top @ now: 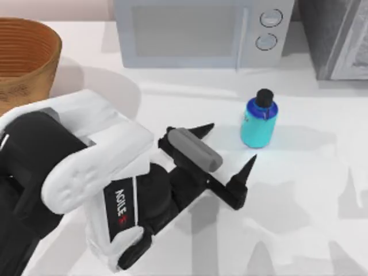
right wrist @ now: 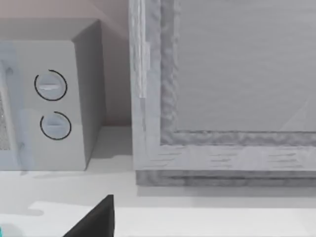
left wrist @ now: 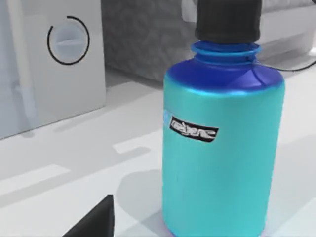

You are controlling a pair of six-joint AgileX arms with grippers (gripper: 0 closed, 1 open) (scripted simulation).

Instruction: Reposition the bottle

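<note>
The bottle [top: 259, 122] is small and cyan with a darker blue shoulder and a black cap. It stands upright on the white table, right of centre and in front of the microwave. My left gripper [top: 230, 142] is open and low over the table, just to the bottle's near left. Its two black fingertips point toward the bottle and are apart from it. Up close in the left wrist view, the bottle [left wrist: 222, 148] stands with a small label on its side. My right gripper [right wrist: 96, 219] is parked away from the bottle, facing the back of the table.
A wicker basket [top: 23, 57] stands at the back left. A grey microwave [top: 195, 29] lines the back edge directly behind the bottle, with a grey cabinet [top: 339, 34] to its right. Open white tabletop lies to the right of and in front of the bottle.
</note>
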